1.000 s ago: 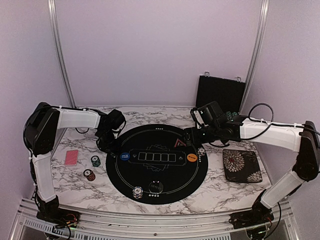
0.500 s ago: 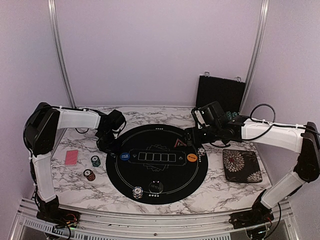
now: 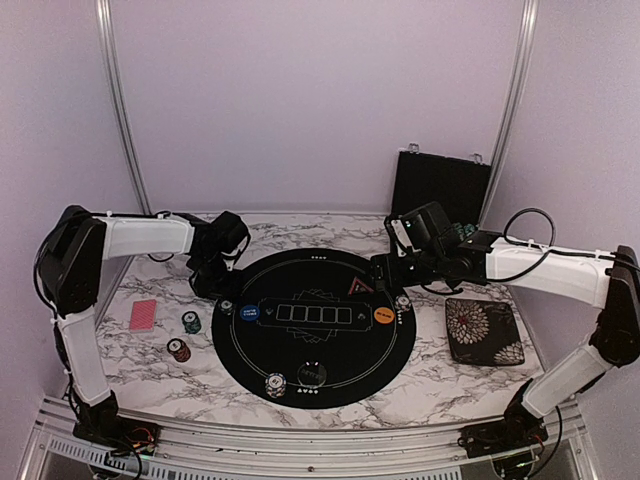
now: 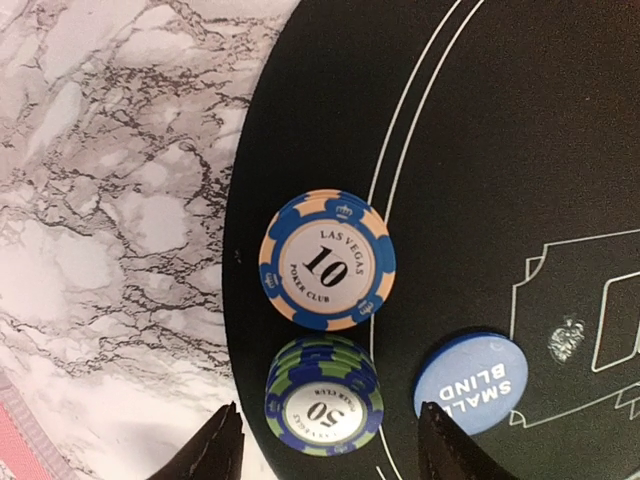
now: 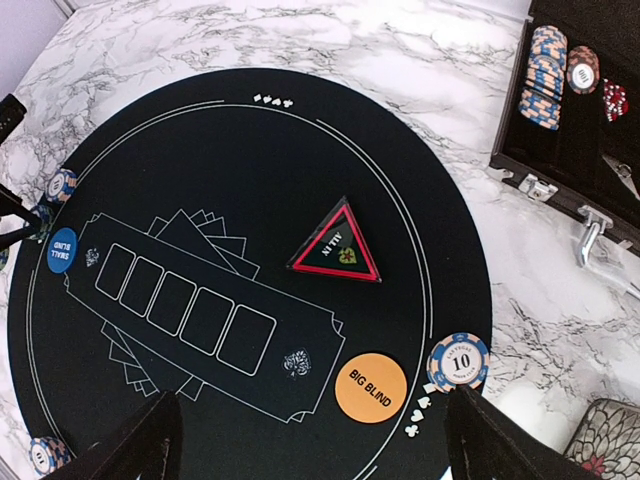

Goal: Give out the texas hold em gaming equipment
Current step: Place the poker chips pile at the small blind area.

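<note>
The left arm rises from its base at the near left, folds at a high elbow and reaches rightward, wrist tipped down. The left gripper points downward, its fingers parted and clamping nothing. The right arm stretches leftward from its raised elbow. The right gripper hangs high, spread wide and empty.

White arms with black joints and looped cables carry a black left gripper and right gripper.
</note>
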### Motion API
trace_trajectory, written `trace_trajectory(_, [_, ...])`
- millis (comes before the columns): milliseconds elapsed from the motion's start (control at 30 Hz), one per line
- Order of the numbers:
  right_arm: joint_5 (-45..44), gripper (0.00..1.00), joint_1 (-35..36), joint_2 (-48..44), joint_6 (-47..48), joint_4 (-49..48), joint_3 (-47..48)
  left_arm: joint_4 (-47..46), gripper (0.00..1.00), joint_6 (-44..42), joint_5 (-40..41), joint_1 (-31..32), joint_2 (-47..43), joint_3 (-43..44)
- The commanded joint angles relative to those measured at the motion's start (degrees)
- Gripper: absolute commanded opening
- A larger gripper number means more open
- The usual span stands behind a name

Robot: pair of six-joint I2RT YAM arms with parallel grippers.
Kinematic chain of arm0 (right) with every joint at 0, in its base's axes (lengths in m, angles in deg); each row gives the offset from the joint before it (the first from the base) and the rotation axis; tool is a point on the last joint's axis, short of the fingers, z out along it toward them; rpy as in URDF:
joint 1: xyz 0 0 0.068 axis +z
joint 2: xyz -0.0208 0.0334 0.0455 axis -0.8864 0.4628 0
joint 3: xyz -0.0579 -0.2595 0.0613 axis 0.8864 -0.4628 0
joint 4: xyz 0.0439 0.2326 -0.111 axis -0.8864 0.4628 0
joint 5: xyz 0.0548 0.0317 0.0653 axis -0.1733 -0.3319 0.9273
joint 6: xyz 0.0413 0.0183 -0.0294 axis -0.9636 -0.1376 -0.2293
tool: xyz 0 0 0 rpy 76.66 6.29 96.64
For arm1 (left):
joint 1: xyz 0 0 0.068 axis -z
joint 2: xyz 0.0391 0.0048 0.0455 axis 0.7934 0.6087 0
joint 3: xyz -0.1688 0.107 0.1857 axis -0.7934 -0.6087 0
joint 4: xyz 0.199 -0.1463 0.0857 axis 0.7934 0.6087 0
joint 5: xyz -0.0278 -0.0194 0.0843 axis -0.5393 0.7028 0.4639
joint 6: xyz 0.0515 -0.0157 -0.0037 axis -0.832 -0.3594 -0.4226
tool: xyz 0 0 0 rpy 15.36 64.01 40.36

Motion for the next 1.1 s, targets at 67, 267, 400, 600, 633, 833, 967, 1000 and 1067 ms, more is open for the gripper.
trace_trajectory(67, [-0.8, 0.89, 0.4, -1.4, -0.5, 0.3, 0.0, 2.4, 0.62, 0.7, 0.1, 0.2, -6.7, -0.9])
trace_trajectory(267, [-0.4, 0.89, 0.5, -1.0, -0.5, -0.2, 0.0, 2.9, 0.62, 2.3, 0.9, -0.8, -12.9, -6.1])
trace_trajectory(400, [0.4, 0.88, 0.5, -0.3, -0.3, -0.8, 0.2, 3.4, 0.62, 3.2, 1.4, -2.0, -16.6, -9.9])
trace_trajectory(600, [1.2, 0.88, 0.5, 1.0, 0.1, -1.3, 1.0, 3.7, 0.65, 4.1, 1.5, -3.3, -20.4, -15.2])
trace_trajectory(633, [1.3, 0.89, 0.4, 1.2, 0.1, -1.4, 1.1, 3.7, 0.66, 4.3, 1.5, -3.6, -20.7, -15.8])
trace_trajectory(833, [2.0, 0.89, 0.5, 2.1, 0.2, -1.7, 1.8, 3.4, 0.68, 4.3, 1.4, -4.6, -21.5, -18.3])
trace_trajectory(967, [2.0, 0.89, 0.5, 2.2, 0.2, -1.7, 1.7, 3.0, 0.69, 4.1, 1.2, -5.0, -21.5, -19.4])
trace_trajectory(1000, [2.1, 0.89, 0.5, 2.2, 0.2, -1.7, 1.7, 2.7, 0.69, 4.0, 1.0, -5.1, -21.4, -19.6])
trace_trajectory(1067, [2.0, 0.89, 0.5, 2.2, 0.2, -1.7, 1.6, 2.4, 0.7, 3.9, 0.9, -5.3, -21.1, -19.9])
